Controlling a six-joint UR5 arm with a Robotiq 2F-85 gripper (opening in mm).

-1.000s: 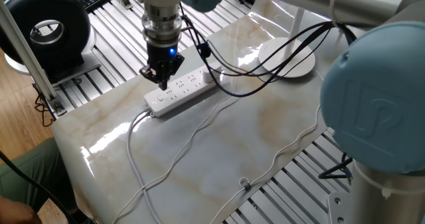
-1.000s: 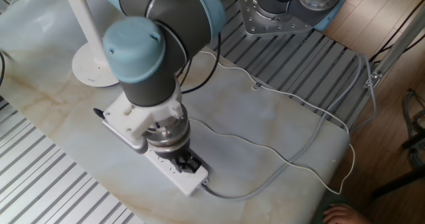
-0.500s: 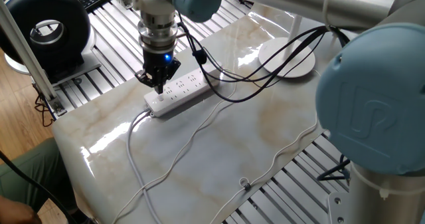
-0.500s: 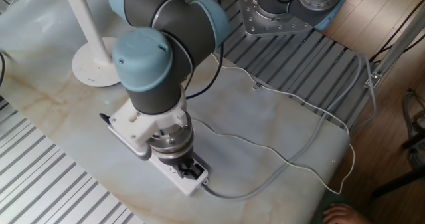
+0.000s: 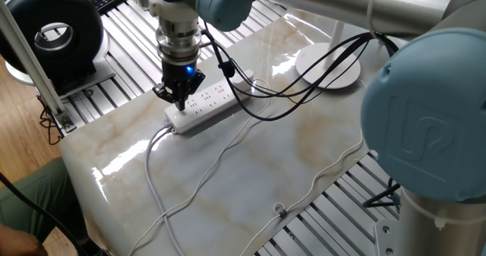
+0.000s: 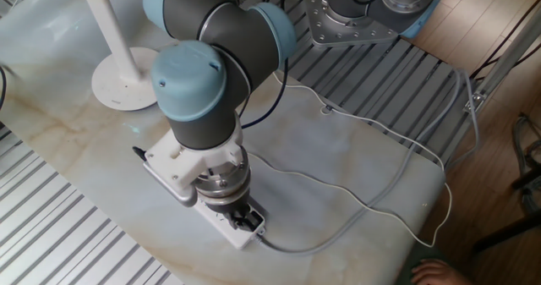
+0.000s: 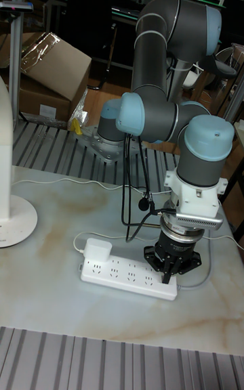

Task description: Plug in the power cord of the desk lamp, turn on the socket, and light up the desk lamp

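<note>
The socket (image 5: 216,100) is a long white strip lying on the marble table, also seen in the tall fixed view (image 7: 122,273). A boxy white plug (image 7: 97,251) sits in its far end, and the thin power cord (image 5: 218,161) trails across the table. My gripper (image 5: 180,102) points straight down with its fingers together, tips on or just above the strip's cable end (image 6: 243,221). Whatever is on that end is hidden under the fingers. The desk lamp (image 5: 328,66) stands beyond the strip, its round base (image 6: 121,84) on the table. No light from it is visible.
A black round fan (image 5: 53,32) stands off the table's left side. The strip's thicker cable (image 5: 149,161) runs toward the front edge. Black robot cables (image 5: 258,81) hang over the strip. Slatted metal framing surrounds the table.
The gripper has slid along the strip toward its cable end and come lower onto it. Strip, plug and lamp have stayed in place.
</note>
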